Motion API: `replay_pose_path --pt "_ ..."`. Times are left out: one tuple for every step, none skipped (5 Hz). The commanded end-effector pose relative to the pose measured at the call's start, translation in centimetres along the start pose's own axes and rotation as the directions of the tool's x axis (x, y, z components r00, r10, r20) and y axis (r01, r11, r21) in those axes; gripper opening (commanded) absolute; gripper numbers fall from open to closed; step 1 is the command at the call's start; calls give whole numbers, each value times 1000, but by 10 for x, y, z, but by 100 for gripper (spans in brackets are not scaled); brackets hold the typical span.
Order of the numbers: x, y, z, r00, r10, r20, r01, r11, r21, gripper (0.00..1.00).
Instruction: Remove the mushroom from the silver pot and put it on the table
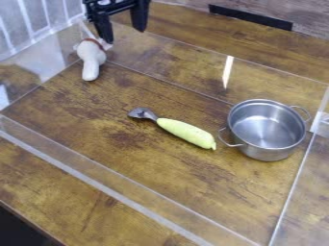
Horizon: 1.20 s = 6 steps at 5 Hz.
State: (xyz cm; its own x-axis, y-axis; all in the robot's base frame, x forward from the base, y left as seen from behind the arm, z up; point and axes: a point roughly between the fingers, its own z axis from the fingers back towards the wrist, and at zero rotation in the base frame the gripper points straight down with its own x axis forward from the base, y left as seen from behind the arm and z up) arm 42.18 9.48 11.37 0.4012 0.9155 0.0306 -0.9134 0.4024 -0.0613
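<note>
Tool (117, 19) jaws apart, empty, pointing down. Mushroom (90, 60) on its side on worktop (115, 135) just below-left of tool, apparently released. Silver pot (267, 129) empty, well apart. Yellow piece (184, 131) between. Task looks complete.

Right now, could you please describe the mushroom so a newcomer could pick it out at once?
Find the table's far left corner, under the black pincer. The mushroom lies there on the wood, outside the silver pot. It is small and cream-coloured, unlike the yellow oblong piece mid-table.
</note>
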Motion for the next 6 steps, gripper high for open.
replay_pose_path --pt "3 5 24 998 35 56 -33 998 -51 100" --pt "-15 4 34 999 2 52 1 999 -52 100" --pt "-13 -3 37 997 -65 51 67 997 -49 100" --pt "-14 -2 34 996 -76 51 79 996 -48 100" --pt "-15 1 29 995 -89 51 91 995 -40 100" --pt "-7 0 21 993 -111 51 113 993 -36 100"
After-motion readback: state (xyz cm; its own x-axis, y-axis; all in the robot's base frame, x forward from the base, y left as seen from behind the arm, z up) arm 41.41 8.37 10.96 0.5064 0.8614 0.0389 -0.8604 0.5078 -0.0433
